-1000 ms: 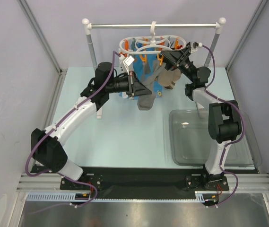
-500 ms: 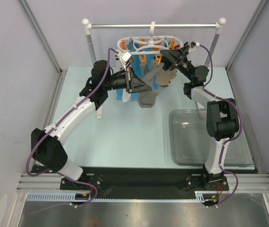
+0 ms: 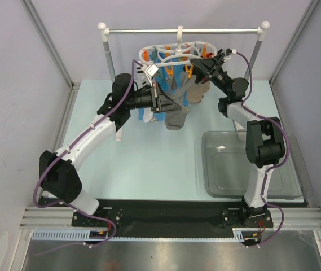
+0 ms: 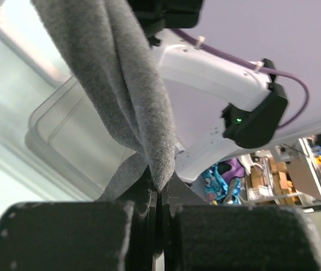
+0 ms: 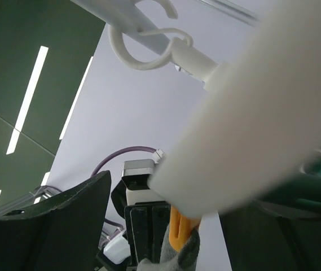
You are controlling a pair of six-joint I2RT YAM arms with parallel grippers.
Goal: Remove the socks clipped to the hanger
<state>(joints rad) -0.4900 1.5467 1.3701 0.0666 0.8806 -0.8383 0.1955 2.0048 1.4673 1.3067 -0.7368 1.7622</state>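
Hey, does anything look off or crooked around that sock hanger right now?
Nothing spilled or broken. The white plastic oval-ring hanger looks tilted on the silver metal rail, seemingly dragged by the left claw, shut on the grey fabric sock hanging from it.

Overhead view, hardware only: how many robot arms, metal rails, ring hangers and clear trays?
Robot arms: 2
Metal rail: 1
Ring hanger: 1
Clear tray: 1
Total: 5
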